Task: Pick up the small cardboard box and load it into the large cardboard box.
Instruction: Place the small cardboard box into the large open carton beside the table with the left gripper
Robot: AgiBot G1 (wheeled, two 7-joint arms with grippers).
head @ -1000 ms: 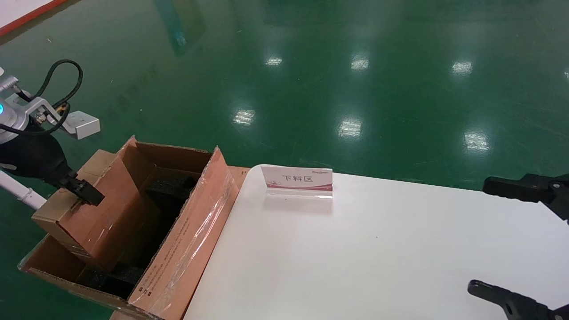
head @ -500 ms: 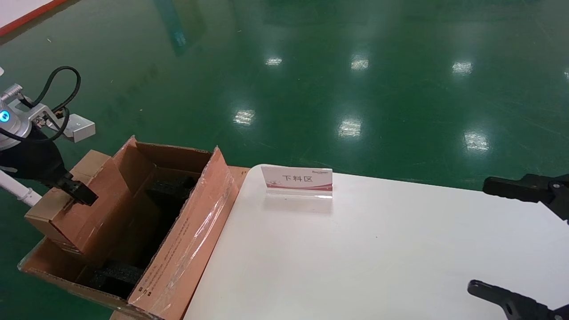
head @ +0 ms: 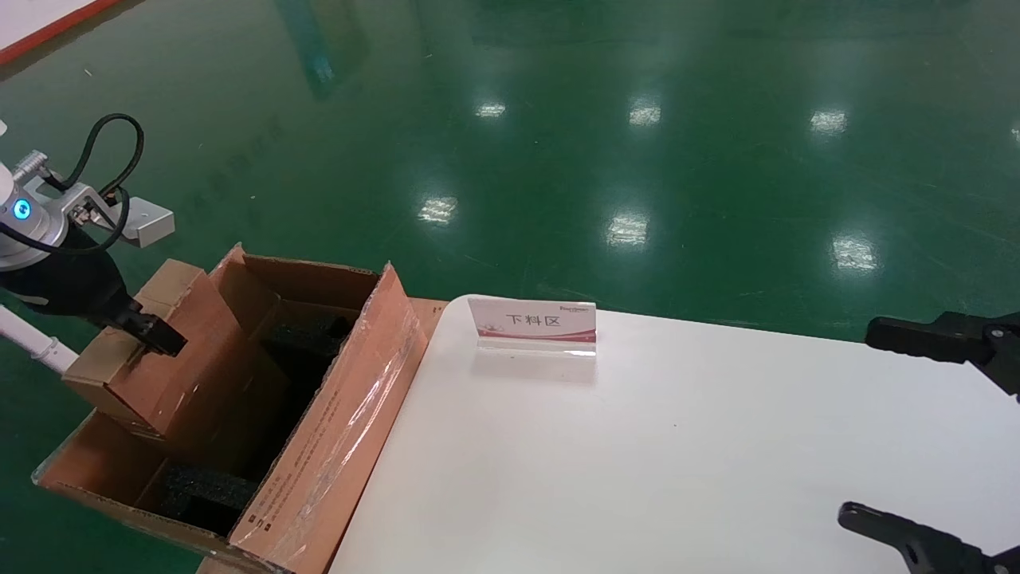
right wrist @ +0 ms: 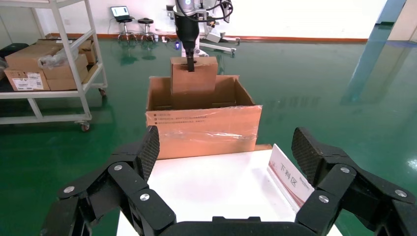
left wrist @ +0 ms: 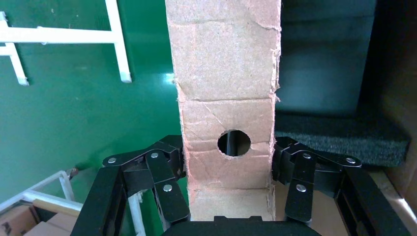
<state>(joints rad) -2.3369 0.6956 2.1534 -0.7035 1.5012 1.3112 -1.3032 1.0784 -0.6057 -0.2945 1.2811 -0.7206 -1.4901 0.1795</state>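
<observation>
Two claws, near to far: your right claw [head: 916, 434] idles spread over the bench [head: 677, 462] at lower right; at left, your left claw [head: 151, 335] pinches the small cardboard box [head: 171, 359], tilted, half inside the large cardboard box [head: 335, 446], long axis slanting downward.

small cardboard box [head: 171, 359] reddish-brown | foam [head: 203, 494] black | floor [head: 558, 119] glossy green

The lower part of the small cardboard box [head: 163, 351] is hidden behind the wall of the large cardboard box [head: 335, 446], whose near corner is cut off by the lower edge of the head view. The right gripper [head: 928, 430] is cropped at the right edge. The small print on the large carton's side cannot be read.
</observation>
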